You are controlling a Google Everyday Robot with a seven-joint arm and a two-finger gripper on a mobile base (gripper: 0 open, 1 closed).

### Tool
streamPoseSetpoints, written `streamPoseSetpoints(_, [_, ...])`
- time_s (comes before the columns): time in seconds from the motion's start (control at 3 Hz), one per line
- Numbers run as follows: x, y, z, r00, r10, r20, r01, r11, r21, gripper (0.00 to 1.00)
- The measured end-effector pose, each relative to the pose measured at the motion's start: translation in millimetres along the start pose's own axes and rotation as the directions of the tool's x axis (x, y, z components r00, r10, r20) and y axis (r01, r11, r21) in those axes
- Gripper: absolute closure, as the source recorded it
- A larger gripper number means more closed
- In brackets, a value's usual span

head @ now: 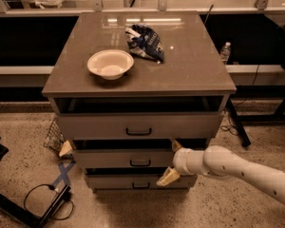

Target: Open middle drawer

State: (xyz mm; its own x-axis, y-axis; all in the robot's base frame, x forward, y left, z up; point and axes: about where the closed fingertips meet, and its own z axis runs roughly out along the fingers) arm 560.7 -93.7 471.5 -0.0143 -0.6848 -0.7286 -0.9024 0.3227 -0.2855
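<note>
Middle drawer [109,158] front, right of handle [140,163], between spread gripper [172,160] jaws

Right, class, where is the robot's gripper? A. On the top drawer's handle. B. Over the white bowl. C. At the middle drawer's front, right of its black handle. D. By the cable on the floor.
C: the gripper sits at the front of the middle drawer, just right of its handle, with its open fingers spread above and below that front.
</note>
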Motion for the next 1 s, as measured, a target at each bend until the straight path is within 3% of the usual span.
streamPoseSetpoints(0.33, [4,-14,15,0.998,-0.027,-0.052,0.027,0.9996,-0.011,0.0])
streamPoseSetpoints(0.67, [15,-19,31,0.987,-0.052,-0.154,0.046,0.9981,-0.04,0.0])
streamPoseSetpoints(1.0, [36,-12,53,0.967,-0.061,-0.246,0.04,0.995,-0.091,0.17])
